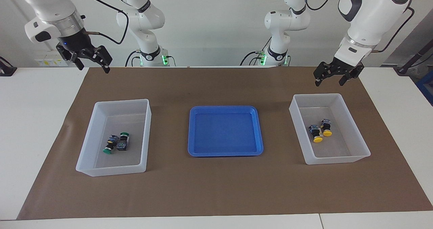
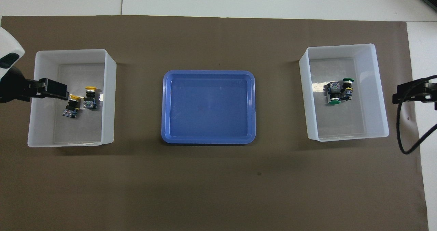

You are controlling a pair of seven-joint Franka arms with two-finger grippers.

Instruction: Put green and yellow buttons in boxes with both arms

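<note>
Brown paper covers the white table [image 1: 33, 120] as two Franka arms hang above their sorted bins. From the facing camera, the left gripper [image 1: 329, 78] is raised in the air over the mat [image 1: 216, 188], just above the robots' side of the box at the left arm's end [image 1: 358, 147], fingers spread apart and holding nothing. Inside that box the two yellow buttons [image 1: 319, 131] lie on their sides, close together with a small gap between them. The right gripper [image 1: 93, 66] is raised over the mat's edge nearest the robots at the right arm's end of the table, its fingers likewise apart and empty. The box at the right arm's end [image 1: 84, 161] holds the two green buttons [image 1: 116, 143], also lying side by side. Between the boxes sits a shallow blue tray [image 1: 192, 147].

From the overhead camera, the left gripper [image 2: 51, 89] comes in at the edge of the picture and overlaps the translucent box at the left arm's end [image 2: 109, 104]; its black fingers show above the bin, close to the yellow buttons [image 2: 82, 103] on the bin floor. Only the black tip of the right gripper [image 2: 414, 92] and a loop of cable show, over the mat beside the box at the right arm's end [image 2: 382, 104]. The green buttons [image 2: 339, 91] lie near the middle of that bin. The blue tray [image 2: 165, 104] lies between the two boxes, well apart from each.
</note>
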